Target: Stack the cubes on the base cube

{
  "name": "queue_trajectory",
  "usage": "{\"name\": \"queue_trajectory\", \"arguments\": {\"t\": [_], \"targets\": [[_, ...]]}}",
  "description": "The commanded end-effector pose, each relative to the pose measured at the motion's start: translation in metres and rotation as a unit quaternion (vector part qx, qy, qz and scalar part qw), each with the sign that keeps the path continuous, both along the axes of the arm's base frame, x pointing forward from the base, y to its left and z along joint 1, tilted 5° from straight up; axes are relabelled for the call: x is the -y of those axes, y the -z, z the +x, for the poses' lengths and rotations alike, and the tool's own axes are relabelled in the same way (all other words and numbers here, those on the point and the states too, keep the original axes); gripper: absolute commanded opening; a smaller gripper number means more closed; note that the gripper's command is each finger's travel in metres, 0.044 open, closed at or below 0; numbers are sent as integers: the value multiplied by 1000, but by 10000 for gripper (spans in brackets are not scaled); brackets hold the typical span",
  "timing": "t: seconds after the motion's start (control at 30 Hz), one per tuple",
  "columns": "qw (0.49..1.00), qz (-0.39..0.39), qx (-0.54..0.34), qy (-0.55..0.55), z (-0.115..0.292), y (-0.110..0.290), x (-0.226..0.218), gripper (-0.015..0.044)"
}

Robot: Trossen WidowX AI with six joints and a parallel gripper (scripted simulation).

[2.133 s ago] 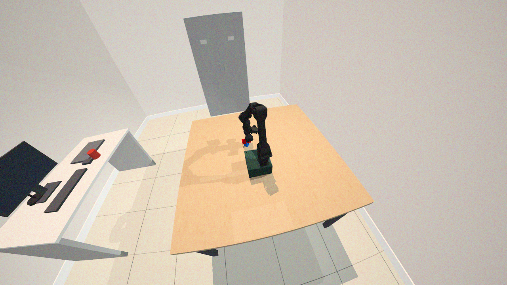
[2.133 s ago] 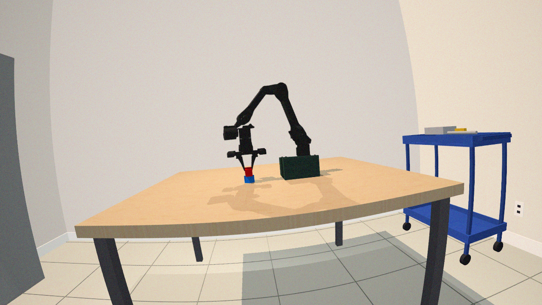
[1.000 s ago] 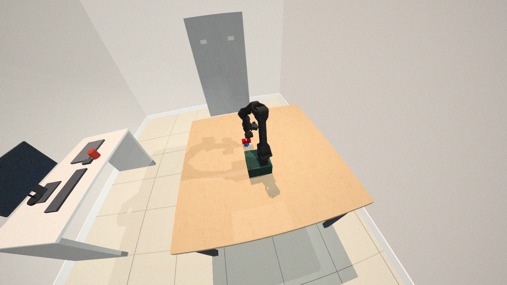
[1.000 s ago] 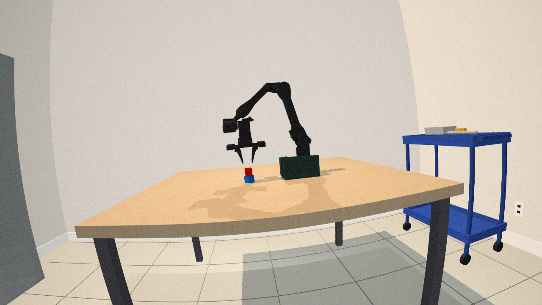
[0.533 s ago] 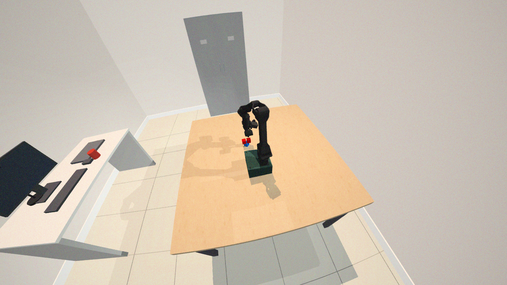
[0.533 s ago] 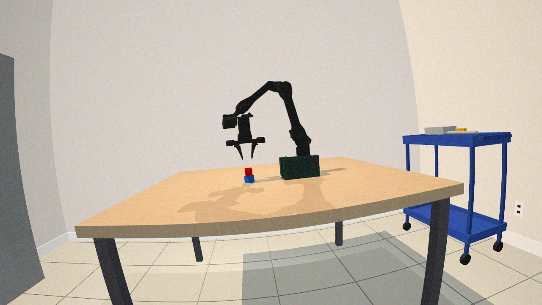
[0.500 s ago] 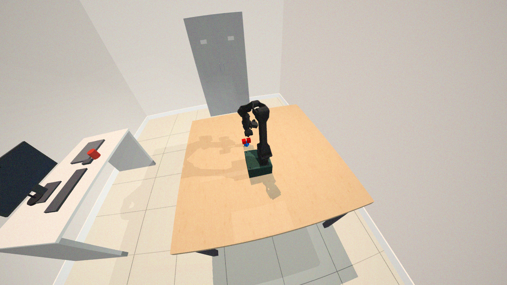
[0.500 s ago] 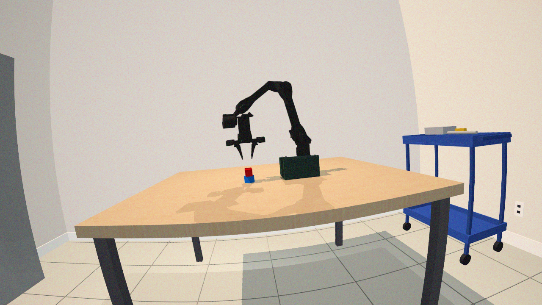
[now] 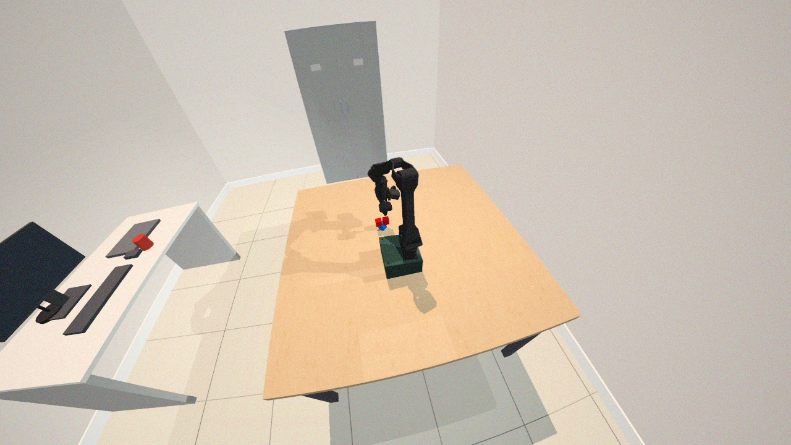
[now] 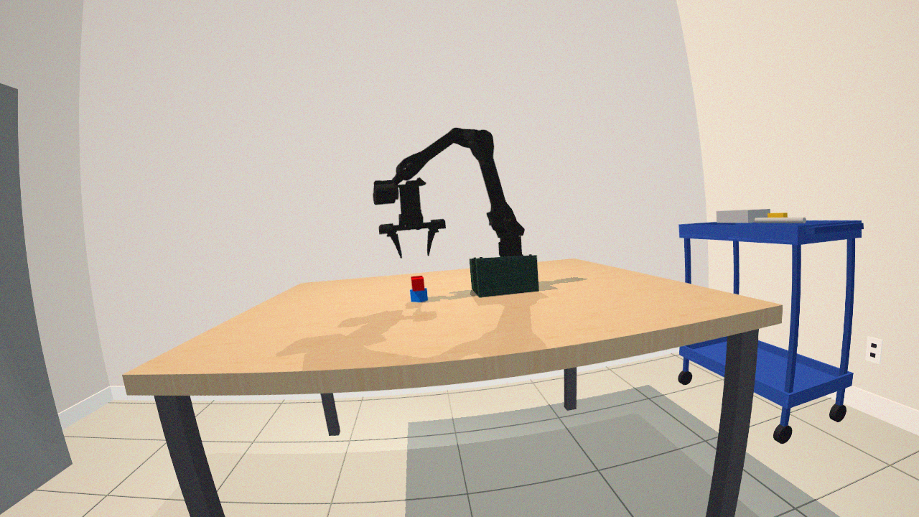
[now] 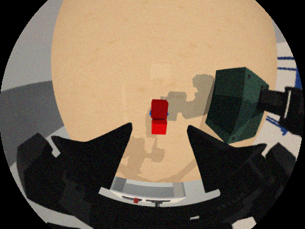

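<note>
The blue base cube (image 9: 382, 227) (image 10: 418, 295) stands on the table. Two red cubes rest on it. One red cube (image 9: 378, 222) (image 11: 159, 128) is on the side toward the white desk; the other red cube (image 9: 385, 220) (image 11: 159, 109) is beside it. They look level, with a narrow separation in the top view; its exact size cannot be told. In the exterior view they line up as one red block (image 10: 417, 283). My gripper (image 9: 385, 213) (image 10: 414, 256) (image 11: 160, 127) is open and empty, above the cubes and clear of them. The cubes hide most of the base in the wrist view.
The dark green box (image 9: 403, 269) (image 10: 505, 276) (image 11: 222, 102) under the arm stands on the table (image 9: 332, 332) (image 10: 244, 347) near the cubes. A blue cart (image 10: 771, 230) is beyond the table. A white desk (image 9: 33, 365) is off to the left in the top view.
</note>
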State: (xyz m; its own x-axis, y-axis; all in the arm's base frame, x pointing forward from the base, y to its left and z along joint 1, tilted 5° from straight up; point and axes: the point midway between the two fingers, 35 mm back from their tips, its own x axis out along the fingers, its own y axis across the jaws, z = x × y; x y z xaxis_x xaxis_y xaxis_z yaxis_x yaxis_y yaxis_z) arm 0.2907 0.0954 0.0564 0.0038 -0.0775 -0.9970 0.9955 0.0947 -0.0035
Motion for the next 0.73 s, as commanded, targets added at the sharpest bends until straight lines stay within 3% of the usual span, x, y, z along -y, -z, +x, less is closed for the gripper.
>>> {"name": "queue_trajectory", "arguments": {"t": [0.0, 0.3, 0.7], "targets": [[1000, 1, 0, 0, -2, 1, -9, 400], [1000, 6, -4, 0, -58, 6, -125, 400], [1000, 7, -4, 0, -64, 6, -133, 400]]}}
